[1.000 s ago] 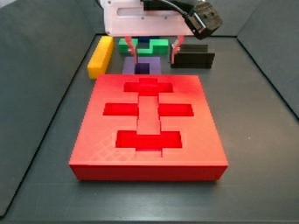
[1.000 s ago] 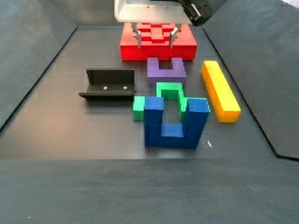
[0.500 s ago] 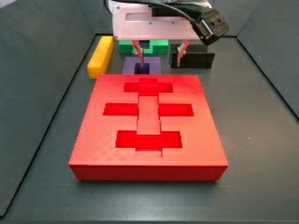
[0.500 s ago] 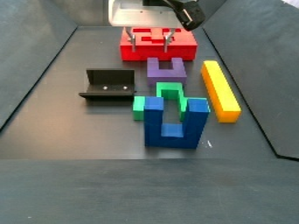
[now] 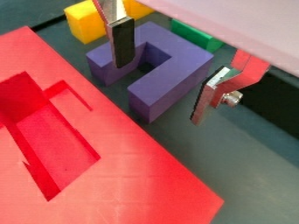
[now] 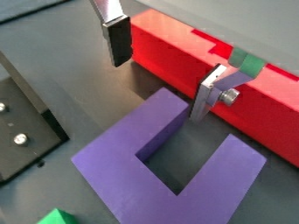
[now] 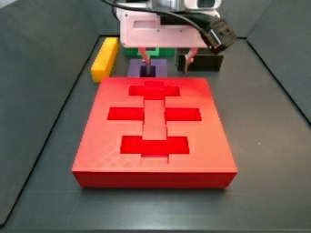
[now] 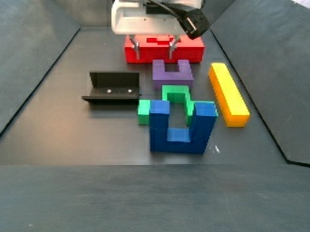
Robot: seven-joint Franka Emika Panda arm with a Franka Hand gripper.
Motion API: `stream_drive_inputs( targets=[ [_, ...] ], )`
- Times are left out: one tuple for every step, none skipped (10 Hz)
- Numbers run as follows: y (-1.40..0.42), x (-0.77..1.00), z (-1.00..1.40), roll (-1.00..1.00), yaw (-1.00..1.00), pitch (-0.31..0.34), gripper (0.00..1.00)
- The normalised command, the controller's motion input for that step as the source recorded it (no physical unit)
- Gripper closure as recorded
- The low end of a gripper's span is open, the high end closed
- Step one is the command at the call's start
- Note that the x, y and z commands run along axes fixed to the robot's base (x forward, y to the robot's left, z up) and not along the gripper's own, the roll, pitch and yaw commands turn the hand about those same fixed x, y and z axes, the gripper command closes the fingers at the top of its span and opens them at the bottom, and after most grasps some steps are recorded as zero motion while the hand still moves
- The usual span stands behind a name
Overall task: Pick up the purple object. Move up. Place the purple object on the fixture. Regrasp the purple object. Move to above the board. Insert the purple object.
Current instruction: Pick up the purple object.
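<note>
Two silver fingers (image 5: 212, 94) of the hand (image 5: 163, 66) spread wide, empty, above the purple object (image 5: 149, 66).

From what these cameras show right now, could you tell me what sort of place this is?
Probably a robot test bench for peg-and-board assembly: a dark walled tray holds plastic pieces such as the purple object, the red recessed board and the bolted fixture, with the open gripper over the purple object.

Purple object (image 6: 176, 162), red board (image 7: 155, 127), black fixture (image 8: 114, 88), white-housed gripper (image 8: 161, 39).
</note>
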Motion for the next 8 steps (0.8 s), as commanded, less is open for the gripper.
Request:
stream_drive_inputs(
  targets=[
    [0.0,0.06,-0.19,0.07,0.0,0.044,0.0],
    [0.0,0.08,-0.18,0.07,0.0,0.049,0.0],
    [0.0,0.08,-0.22,0.07,0.0,0.051,0.0],
    [0.0,0.06,-0.28,0.06,0.0,0.039,0.0],
    [0.0,0.05,-0.29,0.04,0.0,0.031,0.0],
    [0.0,0.04,-0.21,0.01,0.0,0.036,0.0],
    [0.0,0.0,-0.07,0.0,-0.02,0.02,0.0],
    [0.02,-0.11,0.0,0.0,-0.1,0.0,0.0]
  ],
)
